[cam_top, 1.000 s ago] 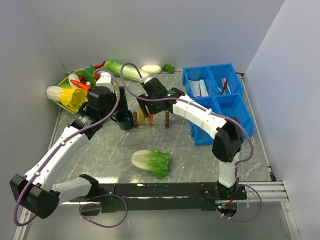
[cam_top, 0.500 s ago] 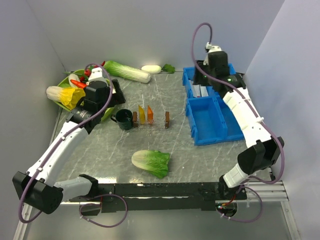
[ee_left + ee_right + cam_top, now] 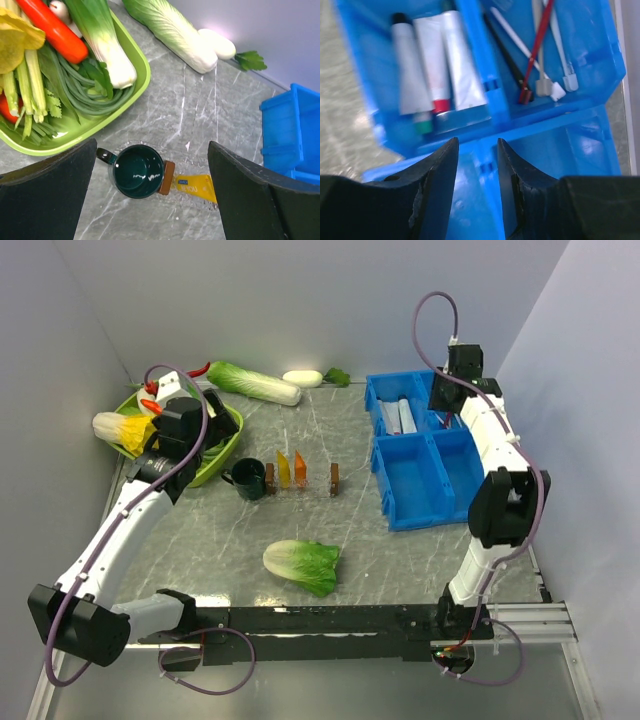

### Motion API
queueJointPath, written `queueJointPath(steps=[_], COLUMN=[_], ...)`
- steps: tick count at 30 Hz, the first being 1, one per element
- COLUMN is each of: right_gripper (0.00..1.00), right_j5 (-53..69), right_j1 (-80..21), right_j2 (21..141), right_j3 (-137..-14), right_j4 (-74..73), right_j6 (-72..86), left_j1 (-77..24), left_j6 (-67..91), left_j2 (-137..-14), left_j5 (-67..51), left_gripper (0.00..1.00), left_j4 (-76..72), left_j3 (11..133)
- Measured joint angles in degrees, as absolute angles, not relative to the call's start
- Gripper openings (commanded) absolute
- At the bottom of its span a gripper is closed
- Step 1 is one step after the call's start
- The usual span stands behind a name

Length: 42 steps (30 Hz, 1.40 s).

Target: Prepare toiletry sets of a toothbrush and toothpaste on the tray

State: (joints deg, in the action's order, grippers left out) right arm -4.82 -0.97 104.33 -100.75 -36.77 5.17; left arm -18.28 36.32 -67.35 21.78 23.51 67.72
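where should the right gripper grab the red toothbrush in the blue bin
Probably the handle half of the red toothbrush, straight down from above, the right gripper turned so it closes across the thin stick. It lies flat in the blue bin, its head half crossing a white toothbrush and ending by the wall, so the handle stretch looks freest.

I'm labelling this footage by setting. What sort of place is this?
Probably a robot test cell: bare white walls enclose a grey table, two arms are bolted at its near edge, and toiletries lie sorted in a blue bin.
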Motion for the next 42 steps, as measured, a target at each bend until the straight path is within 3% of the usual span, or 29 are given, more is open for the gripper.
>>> queueJointPath(steps=[15, 42], right_gripper=[0.47, 0.55], right_j5=[-5.5, -1.9], right_j1=[8.1, 9.0], right_j2=[126.1, 141.6], right_j3=[-120.4, -130.3], right_j4=[-39.6, -46.7], right_j6=[6.6, 7.0], left_j1=[-18.0, -17.4], left_j6=[37.6, 37.1], left_j2=[-71.0, -76.3], left_j5=[27.3, 30.4], left_gripper=[0.96, 0.96], left_j4=[22.2, 22.0], left_j3=[67.7, 70.6])
